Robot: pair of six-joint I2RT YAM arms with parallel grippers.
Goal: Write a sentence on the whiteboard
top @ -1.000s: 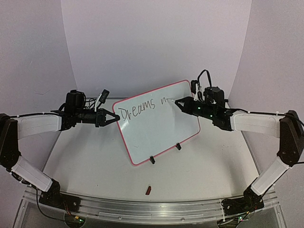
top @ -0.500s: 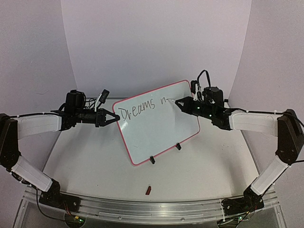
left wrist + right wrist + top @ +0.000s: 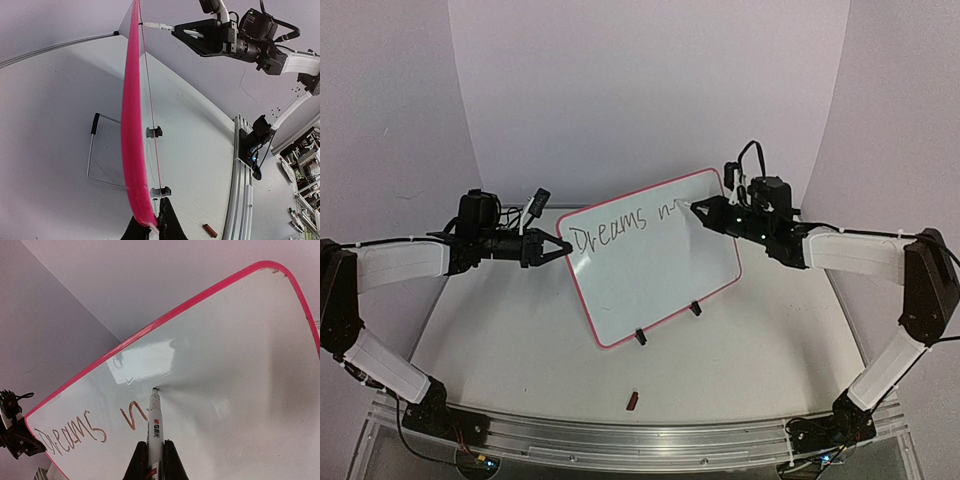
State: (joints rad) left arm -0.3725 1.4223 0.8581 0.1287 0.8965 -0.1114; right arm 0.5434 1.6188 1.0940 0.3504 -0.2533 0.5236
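Observation:
The whiteboard (image 3: 655, 285) stands tilted on the table, pink-framed, with "Dreams n" (image 3: 610, 228) written along its top. My left gripper (image 3: 563, 247) is shut on the board's left edge; in the left wrist view (image 3: 152, 227) its fingers pinch the pink frame (image 3: 131, 125). My right gripper (image 3: 708, 212) is shut on a white marker (image 3: 155, 427), whose tip touches the board (image 3: 240, 365) just up and right of the "n". The marker (image 3: 152, 25) also shows in the left wrist view, meeting the board's top.
A small red marker cap (image 3: 632, 401) lies on the table in front of the board. Two black clip feet (image 3: 641, 337) hold the board's lower edge. A wire stand (image 3: 92, 150) props it behind. A metal rail (image 3: 640, 440) runs along the near edge.
The right gripper has moved the marker tip slightly up and right on the board, past the "n". The left arm and the board have not moved.

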